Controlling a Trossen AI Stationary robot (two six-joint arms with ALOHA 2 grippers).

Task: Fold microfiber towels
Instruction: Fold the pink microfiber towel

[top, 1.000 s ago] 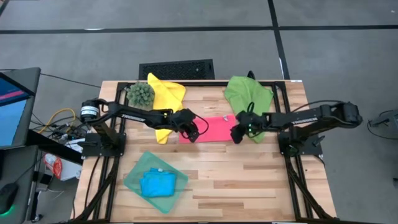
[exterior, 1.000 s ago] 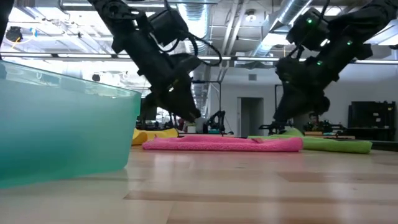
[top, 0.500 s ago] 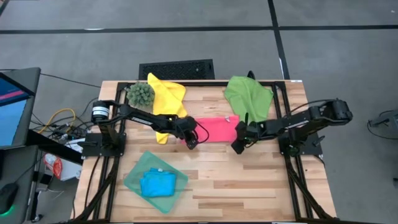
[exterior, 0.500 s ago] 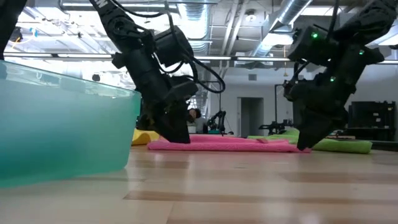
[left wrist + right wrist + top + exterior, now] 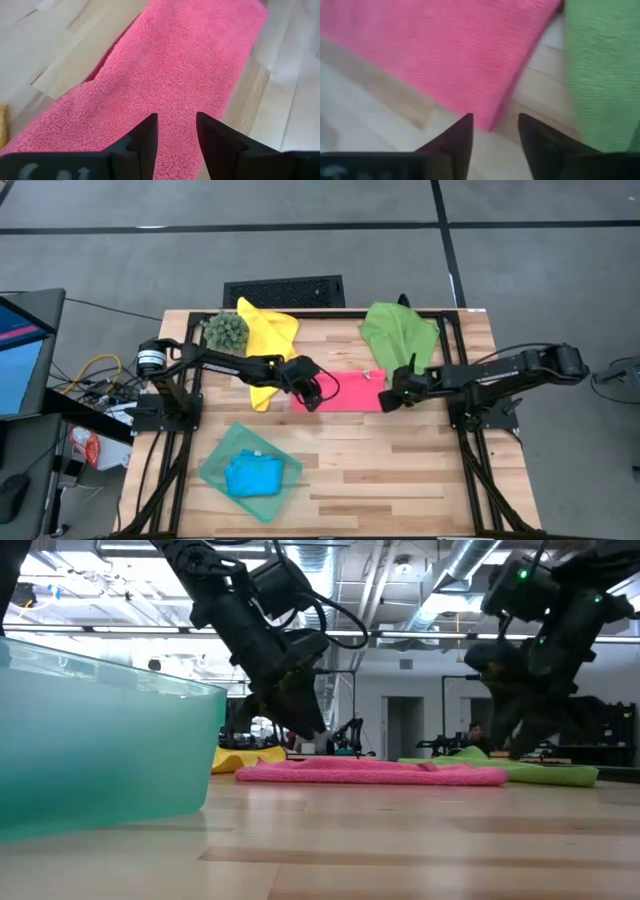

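The pink towel (image 5: 348,392) lies folded into a flat strip at the table's middle; it also shows in the low view (image 5: 370,771). My left gripper (image 5: 318,395) is open just above the strip's left end (image 5: 175,65), its tips clear of the cloth in the low view (image 5: 305,728). My right gripper (image 5: 389,398) is open above the strip's right end (image 5: 445,50), over its near corner. The yellow towel (image 5: 268,345) lies crumpled at the far left. The green towel (image 5: 400,335) lies at the far right. The blue towel (image 5: 252,474) lies folded in the teal tray (image 5: 212,470).
A spiky green ball plant (image 5: 227,330) stands at the far left corner beside the yellow towel. The teal tray fills the left of the low view (image 5: 100,740). The green towel (image 5: 605,65) lies close beside the pink strip's right end. Bare wood runs along the near right.
Both grippers went toward the table's near edge and down to the pink towel's near side, then rose and drew back a little toward the far edge. The pink towel now lies flat as a strip, slightly nearer the near edge, with both grippers clear above it.
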